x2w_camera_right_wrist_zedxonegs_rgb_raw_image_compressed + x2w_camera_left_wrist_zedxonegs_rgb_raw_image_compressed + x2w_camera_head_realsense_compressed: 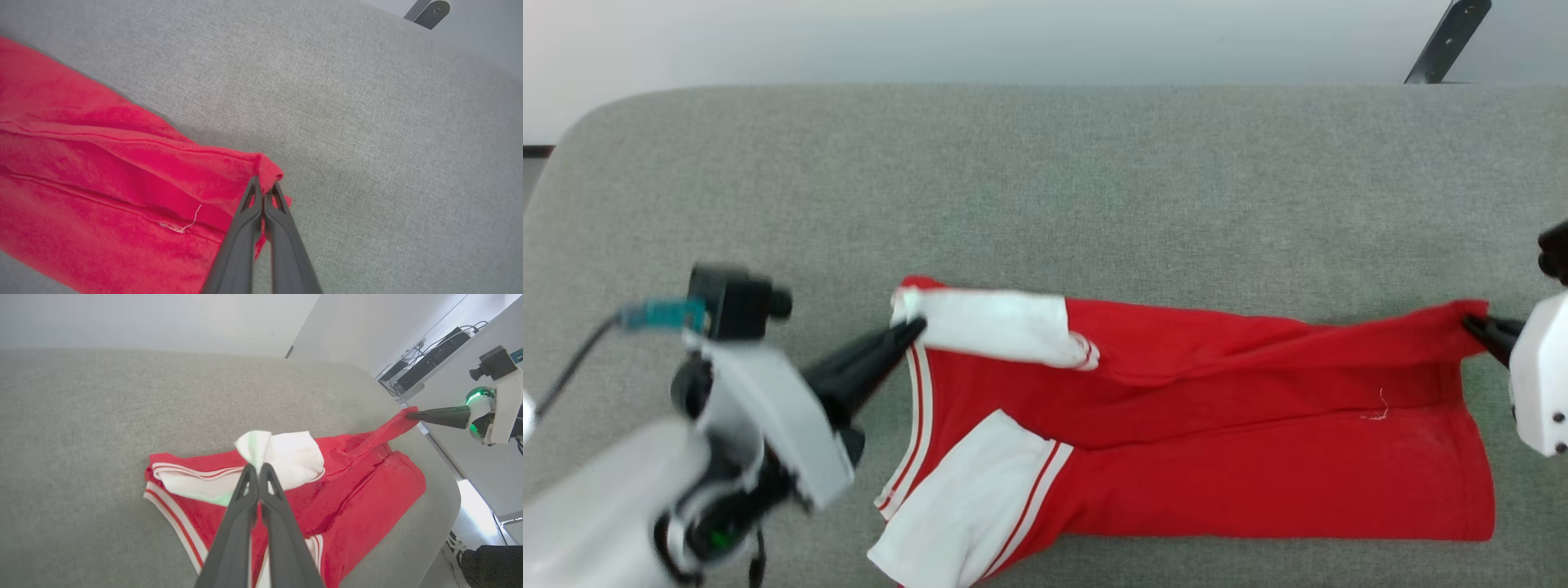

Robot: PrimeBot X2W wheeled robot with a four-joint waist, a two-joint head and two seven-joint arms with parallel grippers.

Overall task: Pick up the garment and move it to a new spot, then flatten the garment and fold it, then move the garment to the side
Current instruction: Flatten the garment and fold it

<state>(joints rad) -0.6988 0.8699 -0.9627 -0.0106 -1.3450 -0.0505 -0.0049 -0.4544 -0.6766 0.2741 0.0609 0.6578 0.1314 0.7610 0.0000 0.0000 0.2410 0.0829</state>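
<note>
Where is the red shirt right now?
The garment lies across the grey cushion, low in the head view, the left gripper pinching its white sleeve and the right gripper pinching its red hem corner.

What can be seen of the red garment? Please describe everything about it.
The garment is a red shirt of soft-looking cloth with two white sleeves edged in red stripes, and striped trim at the neck. It lies sideways on the grey fabric surface, folded lengthwise and wrinkled. The left gripper pinches the far sleeve's corner. The right gripper pinches the far hem corner, and that edge is stretched, slightly raised. A loose white thread hangs near the hem.
</note>
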